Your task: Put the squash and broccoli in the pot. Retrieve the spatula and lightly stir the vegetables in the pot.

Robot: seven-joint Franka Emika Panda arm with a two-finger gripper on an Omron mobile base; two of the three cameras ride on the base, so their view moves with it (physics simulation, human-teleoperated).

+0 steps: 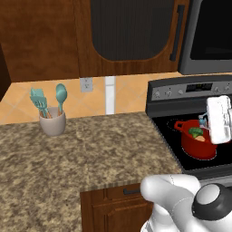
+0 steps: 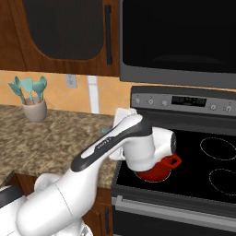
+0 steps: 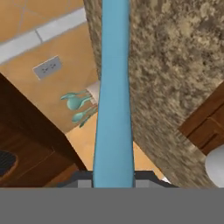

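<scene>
The fingers (image 3: pixel 114 186) pinch the light-blue spatula (image 3: pixel 114 87) (its handle runs straight up the hand view). They hang over the red pot (image 1: pixel 197 145) on the stove (image 1: pixel 174 120), squash (image 1: pixel 200 138) and broccoli (image 1: pixel 195 132) inside; beyond, the bench (image 1: pixel 90 145) carries an utensil cup (image 1: pixel 52 122).

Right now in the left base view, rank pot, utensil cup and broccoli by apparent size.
1. pot, though the gripper holding the spatula covers part
2. utensil cup
3. broccoli
</scene>
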